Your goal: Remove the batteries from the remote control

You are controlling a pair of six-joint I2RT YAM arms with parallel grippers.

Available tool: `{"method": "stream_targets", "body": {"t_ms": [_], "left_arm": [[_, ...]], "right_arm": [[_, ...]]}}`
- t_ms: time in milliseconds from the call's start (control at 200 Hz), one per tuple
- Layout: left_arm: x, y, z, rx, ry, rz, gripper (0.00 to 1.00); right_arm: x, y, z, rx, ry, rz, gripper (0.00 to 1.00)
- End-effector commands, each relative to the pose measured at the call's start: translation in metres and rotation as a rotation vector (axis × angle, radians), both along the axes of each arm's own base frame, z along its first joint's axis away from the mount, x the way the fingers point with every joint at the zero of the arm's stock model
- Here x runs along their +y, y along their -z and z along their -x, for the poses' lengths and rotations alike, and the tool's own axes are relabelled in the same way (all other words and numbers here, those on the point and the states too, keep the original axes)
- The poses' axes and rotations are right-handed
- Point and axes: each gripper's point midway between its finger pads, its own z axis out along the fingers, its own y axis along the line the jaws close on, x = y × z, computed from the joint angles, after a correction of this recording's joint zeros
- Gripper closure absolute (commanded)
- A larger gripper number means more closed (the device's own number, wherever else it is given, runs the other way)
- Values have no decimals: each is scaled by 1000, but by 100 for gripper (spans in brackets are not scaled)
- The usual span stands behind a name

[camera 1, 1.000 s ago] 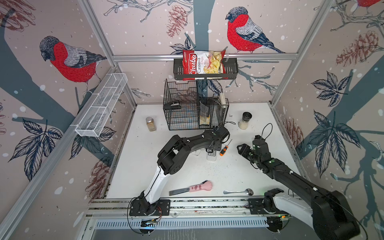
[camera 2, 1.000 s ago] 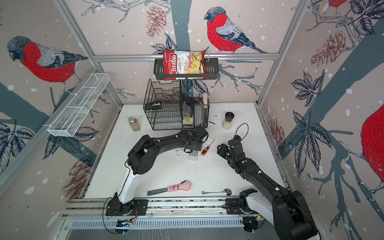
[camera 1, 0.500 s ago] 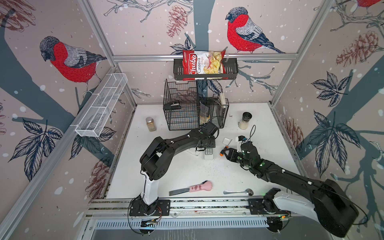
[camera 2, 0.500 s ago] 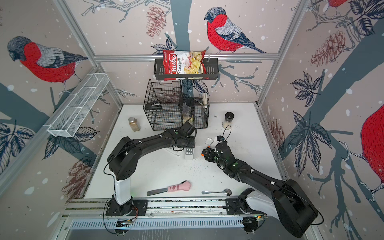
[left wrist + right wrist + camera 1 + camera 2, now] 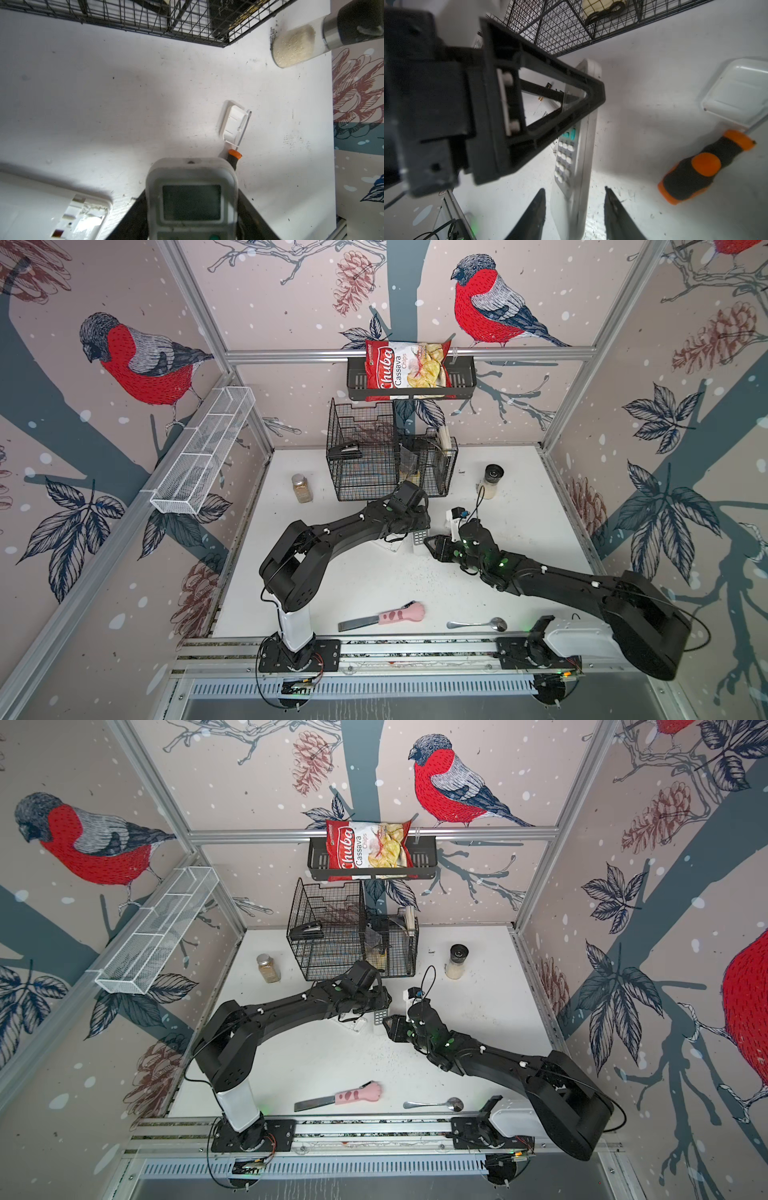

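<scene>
Holding the remote clamped in my left gripper at centre, I should close my right gripper, its fingers spread either side of the near end without touching, squarely and gently. The batteries are hidden, probably in the back.

matt plastic remote, blk metal-wire basket, scuffed matt tabletop
</scene>
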Motion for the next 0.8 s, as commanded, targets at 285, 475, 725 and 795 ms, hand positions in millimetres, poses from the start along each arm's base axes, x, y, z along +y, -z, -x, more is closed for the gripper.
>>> {"method": "stream_targets", "body": {"t_ms": [285,475,725,795], "left_arm": [[-3,-28,-3,-62,-19,105,48],[1,-28,-4,-66,-37,109,48],[4,-30,-6,-65,-50,124,35],[5,-34,-8,-67,-57,135,30]], "right_arm": [[22,-3,-11,-23,-11,-9,66],[25,-6,-13,-34,-16,-13,78],[27,-5,-13,-52,-45,37,87],[28,-4,-13,-59,-57,61,88]]}}
